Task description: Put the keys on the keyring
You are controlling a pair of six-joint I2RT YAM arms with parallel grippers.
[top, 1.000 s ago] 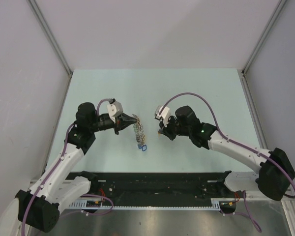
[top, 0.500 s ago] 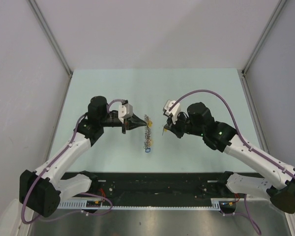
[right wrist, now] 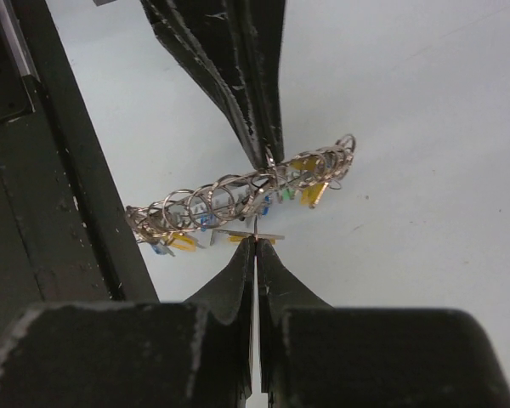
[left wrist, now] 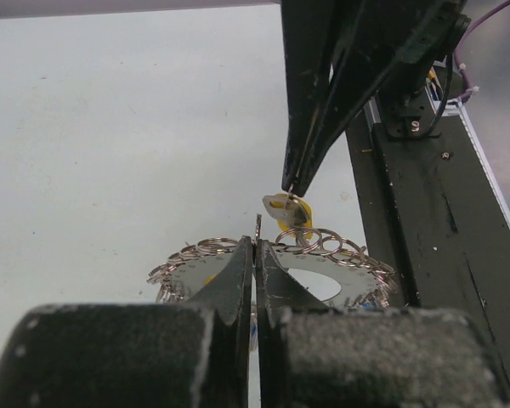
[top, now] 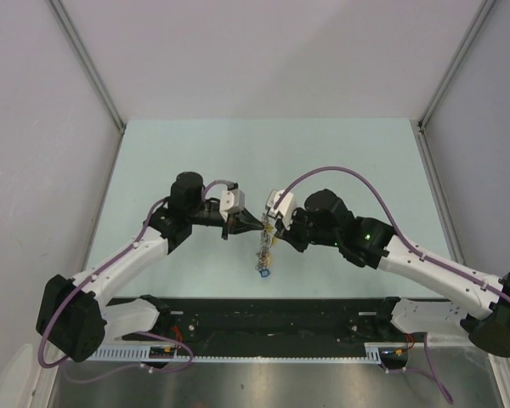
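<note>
The keyring [top: 261, 249], a grey metal ring fringed with small split rings and coloured keys, hangs edge-on over the pale green table. My left gripper [top: 256, 224] is shut on its rim; its jaws [left wrist: 257, 246] pinch the flat ring [left wrist: 340, 274]. My right gripper [top: 274, 229] faces it from the right, shut on a small key with a yellow head [right wrist: 272, 236]. That key [left wrist: 287, 206] touches the split rings at the ring's top edge. In the right wrist view the left fingers [right wrist: 255, 102] hold the keyring [right wrist: 229, 194] just beyond my right gripper [right wrist: 255, 239].
A black rail [top: 272, 319] runs along the near edge of the table [top: 348, 153], close below the hanging ring. Grey walls close in the left, right and far sides. A blue-headed key [top: 263, 273] dangles lowest from the ring.
The left arm has swung in toward the middle. The left gripper carried the keyring to the right and nearer; the right gripper raised its key until it met the ring.
</note>
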